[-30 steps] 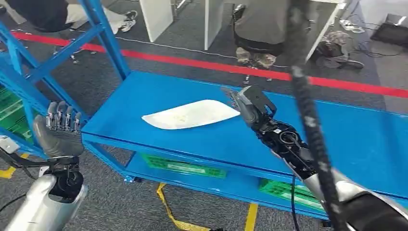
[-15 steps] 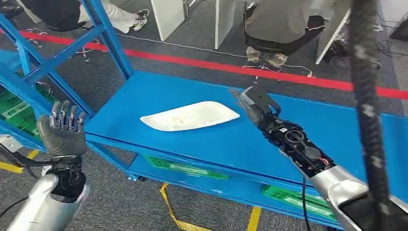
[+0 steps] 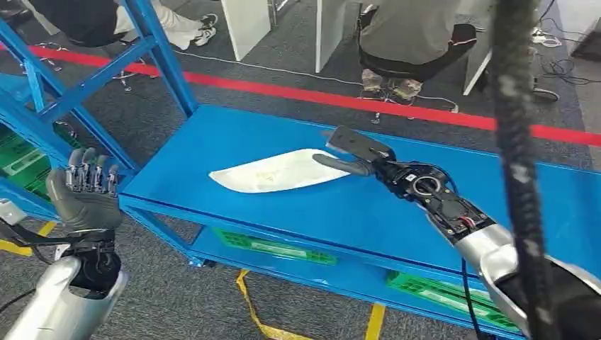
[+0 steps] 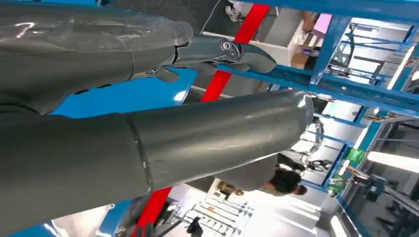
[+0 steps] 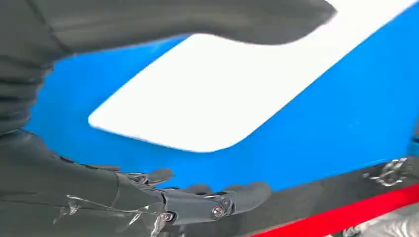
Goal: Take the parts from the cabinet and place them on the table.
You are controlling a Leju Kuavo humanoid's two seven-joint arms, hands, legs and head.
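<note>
A flat white part [image 3: 273,170] lies on the blue table top [image 3: 283,209], left of its middle. My right hand [image 3: 352,152] reaches in from the right and sits at the part's right end, its thumb [image 3: 339,164] low by the part's edge and its fingers [image 3: 354,140] spread above. In the right wrist view the white part [image 5: 217,94] shows between the thumb [image 5: 173,19] and the fingers [image 5: 197,200]; the hand grips nothing. My left hand [image 3: 85,193] is raised off the table's left corner, fingers upright, holding nothing; its fingers [image 4: 222,52] look extended in the left wrist view.
Blue rack uprights [image 3: 159,57] stand at the left, with a green crate [image 3: 18,159] behind my left hand. More green crates [image 3: 273,246] sit on the shelf under the table. A black cable [image 3: 517,142] hangs close at the right. Seated people [image 3: 407,35] are beyond the red floor line.
My right hand has turned over and shifted left, so its thumb now lies at the white part's right end. The left hand has barely moved. The camera shifted slightly.
</note>
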